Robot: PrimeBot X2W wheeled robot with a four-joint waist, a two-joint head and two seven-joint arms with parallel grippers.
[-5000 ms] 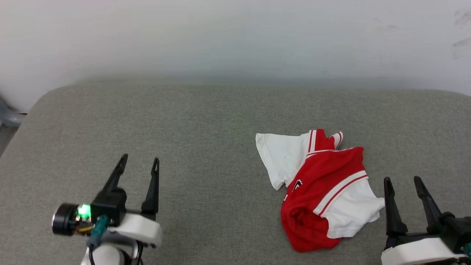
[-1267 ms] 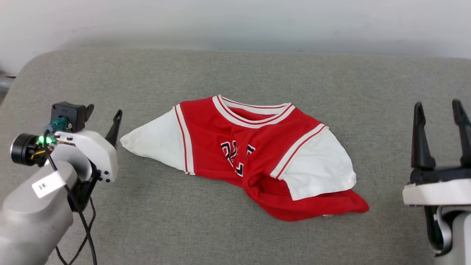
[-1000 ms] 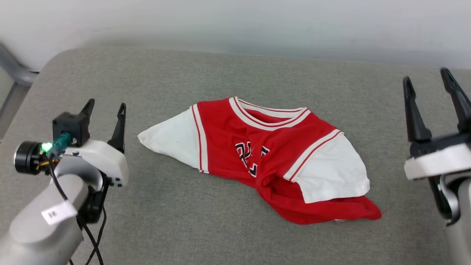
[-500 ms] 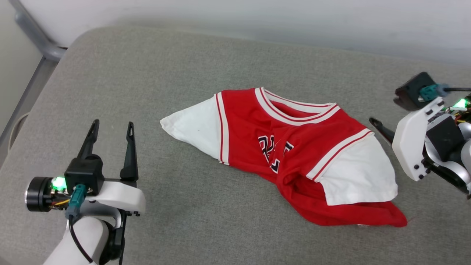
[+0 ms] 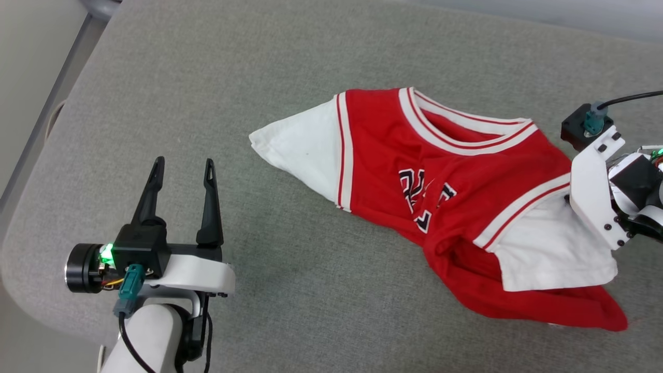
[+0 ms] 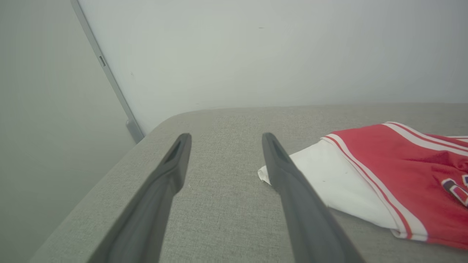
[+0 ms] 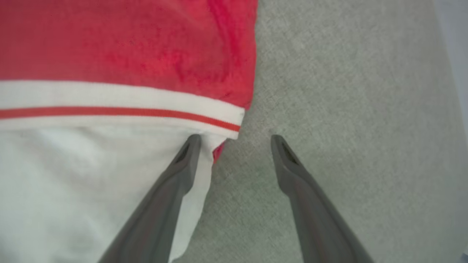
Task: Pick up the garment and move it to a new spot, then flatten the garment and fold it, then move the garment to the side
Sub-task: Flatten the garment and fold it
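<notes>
Wall: I see a plain pale wall (image 6: 256,54) behind the work area, with a grey metal bar (image 6: 106,73) running down it at the cushion's left corner.
Cushion: I am working over a wide grey fabric cushion (image 5: 290,62) with a rounded edge on my left.
Garment: the red jersey T-shirt (image 5: 456,171) lies on the cushion, chest up, in the right half of my head view. Its striped collar is on the far side from me.
Garment shape: it is not flat. One white sleeve (image 5: 300,150) stretches out to a point toward my left side. The other white sleeve (image 5: 554,254) lies across the red lower body, which is bunched and creased under it.
Left gripper: the left gripper (image 5: 183,162) is over bare cushion, well apart from the shirt, with its two dark fingers spread and nothing between them. In its wrist view the pointed sleeve lies just beyond the right-hand finger.
Right gripper: the right gripper (image 7: 236,137) points down at the shirt's right edge, jaws spread wide. One finger is over the white sleeve beside the striped trim, the other over bare cushion, and the sleeve's edge sits in the gap. I cannot tell whether the tips touch the cloth.
Chest print: the black, white-outlined lettering (image 5: 422,199) is crumpled, and I cannot read it.
</notes>
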